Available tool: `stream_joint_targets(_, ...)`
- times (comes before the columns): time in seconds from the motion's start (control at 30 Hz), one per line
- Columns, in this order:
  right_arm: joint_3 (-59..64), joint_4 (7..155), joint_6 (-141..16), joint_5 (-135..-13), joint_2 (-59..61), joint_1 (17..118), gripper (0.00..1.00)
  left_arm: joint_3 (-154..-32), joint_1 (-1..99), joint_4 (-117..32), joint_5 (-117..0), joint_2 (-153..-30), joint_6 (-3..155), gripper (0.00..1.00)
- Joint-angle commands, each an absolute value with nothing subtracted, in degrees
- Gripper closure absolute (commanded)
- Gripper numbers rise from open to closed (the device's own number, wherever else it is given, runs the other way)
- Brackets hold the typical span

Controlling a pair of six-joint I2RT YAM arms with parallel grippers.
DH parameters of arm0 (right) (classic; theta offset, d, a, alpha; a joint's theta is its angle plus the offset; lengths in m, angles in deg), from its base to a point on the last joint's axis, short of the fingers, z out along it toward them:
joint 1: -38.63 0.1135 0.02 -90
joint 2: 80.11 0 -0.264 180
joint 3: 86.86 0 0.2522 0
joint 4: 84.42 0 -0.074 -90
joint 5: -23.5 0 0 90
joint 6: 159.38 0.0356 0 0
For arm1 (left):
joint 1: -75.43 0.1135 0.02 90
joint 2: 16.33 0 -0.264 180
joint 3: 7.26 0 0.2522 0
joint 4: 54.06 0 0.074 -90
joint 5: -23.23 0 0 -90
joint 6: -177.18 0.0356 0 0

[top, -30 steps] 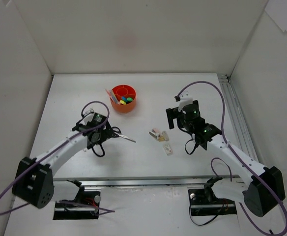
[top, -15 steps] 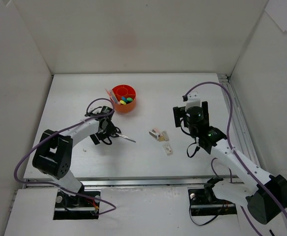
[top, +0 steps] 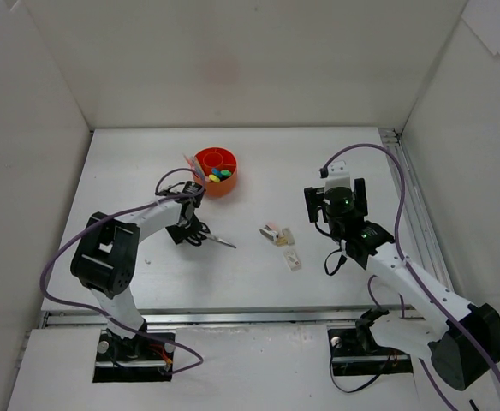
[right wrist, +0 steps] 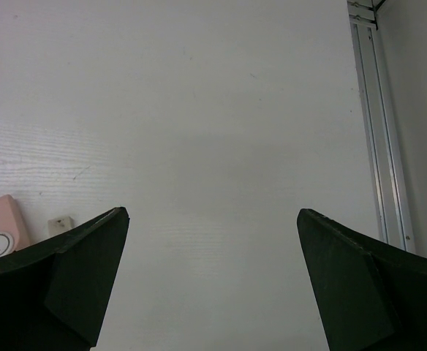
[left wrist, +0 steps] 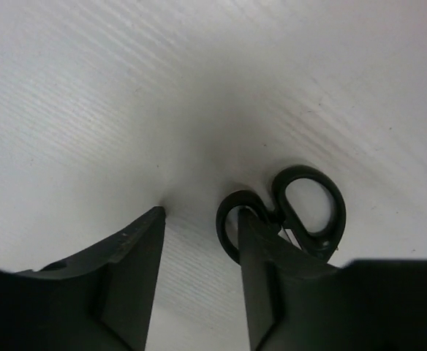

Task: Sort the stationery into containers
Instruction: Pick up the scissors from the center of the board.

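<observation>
Black-handled scissors lie on the white table, blades pointing right. My left gripper is down at their handles. In the left wrist view my left gripper has its jaws narrowed but apart. The right finger stands in one handle loop of the scissors, and bare table shows in the gap. The orange organiser behind holds pens and highlighters. Small erasers lie mid-table. My right gripper hovers wide open to their right; in its own view the right gripper holds nothing.
White walls enclose the table on three sides. A metal rail runs along the right edge and shows in the right wrist view as a rail. A pink staple remover and a beige eraser sit at that view's left edge.
My left arm has folded in and set its gripper down at the scissors' handles, jaws narrowing from wide open. My right gripper shifted slightly right and stayed wide open.
</observation>
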State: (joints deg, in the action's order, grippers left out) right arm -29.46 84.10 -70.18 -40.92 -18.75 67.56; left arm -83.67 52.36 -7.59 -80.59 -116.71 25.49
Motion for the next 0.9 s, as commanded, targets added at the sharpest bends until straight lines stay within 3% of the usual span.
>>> stream_joint_targets(0.0, -29.24, 86.74, -70.70, -37.85, -20.70, 67.28, 0.02, -85.96, 51.96, -6.90, -82.50, -117.14, 24.69, 0.63)
stream_joint_targets(0.1, -29.51, 86.74, -70.61, -37.07, -21.49, 67.37, 0.02, -86.49, 51.96, -7.08, -83.37, -116.53, 25.31, 0.88)
stream_joint_targets(0.2, -29.77, 86.83, -70.70, -36.89, -22.19, 67.37, 0.02, -87.63, 51.96, -6.64, -85.83, -115.30, 26.97, 1.00)
stream_joint_targets(0.57, -29.94, 88.75, -71.40, -37.41, -22.11, 67.28, 0.02, -86.24, 51.43, -12.60, -97.42, -99.93, 36.10, 1.00)
stream_joint_targets(0.87, -30.74, 90.78, -72.81, -36.89, -22.19, 67.10, 0.02, -83.51, 49.68, -37.60, -105.52, -85.42, 61.75, 1.00)
